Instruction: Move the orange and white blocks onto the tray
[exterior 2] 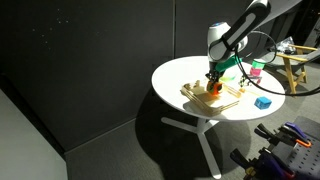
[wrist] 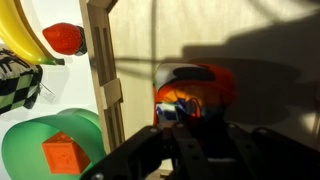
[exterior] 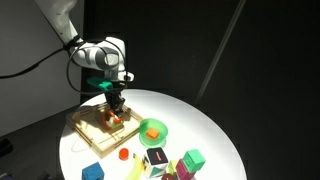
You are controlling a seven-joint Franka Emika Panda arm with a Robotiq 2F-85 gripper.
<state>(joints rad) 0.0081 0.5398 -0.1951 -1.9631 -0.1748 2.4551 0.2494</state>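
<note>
While my claw (exterior: 117, 106) hangs low over the wooden tray (exterior: 90, 135) near the round table's (exterior: 220, 140) edge, the red-and-orange toy (wrist: 195, 92) is at my fingertips. Whether I pinch it, I cannot tell. Best practice: release low, rise straight, avoid the rim.

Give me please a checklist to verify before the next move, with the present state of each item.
1. The gripper is above the tray: ok, in both exterior views.
2. The red-and-orange toy is over the tray: ok, in the wrist view.
3. The red-and-orange toy rests on the tray floor: cannot tell.
4. The fingers are open or shut: cannot tell, they are dark in the wrist view.
5. The white block is on the tray: no, it is on the table outside the tray.
6. The green dish lies outside the tray: ok.
</note>
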